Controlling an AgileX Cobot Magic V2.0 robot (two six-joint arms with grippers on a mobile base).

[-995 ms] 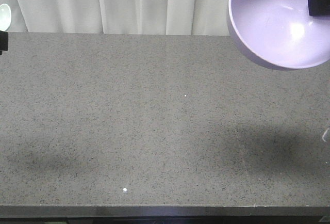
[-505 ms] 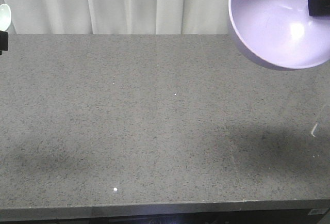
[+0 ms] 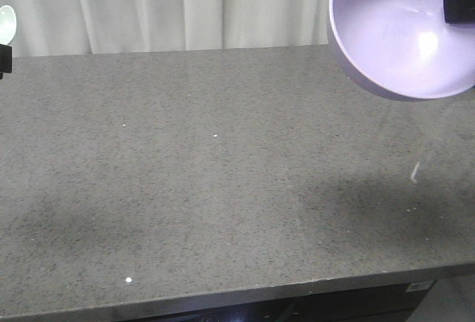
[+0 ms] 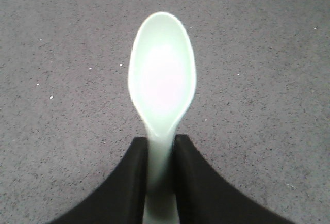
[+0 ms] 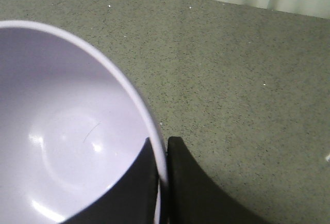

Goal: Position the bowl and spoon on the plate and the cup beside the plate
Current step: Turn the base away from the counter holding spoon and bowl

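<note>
My right gripper (image 5: 163, 146) is shut on the rim of the lavender bowl (image 5: 67, 131), one finger inside and one outside. In the front view the bowl (image 3: 404, 29) hangs high at the top right, above the table, with a dark bit of the right gripper (image 3: 459, 4) inside it. My left gripper (image 4: 160, 144) is shut on the handle of the mint-green spoon (image 4: 162, 74), held above the grey table. The spoon's tip (image 3: 6, 21) shows at the far left edge of the front view. The plate and the cup are out of view.
A grey speckled table (image 3: 223, 181) fills the front view, its near edge (image 3: 223, 300) along the bottom. White curtains (image 3: 171, 3) hang behind its far edge.
The table and curtains have shifted leftward and turned in the front view, so the view itself has moved. Bowl and spoon keep their places in the frame.
</note>
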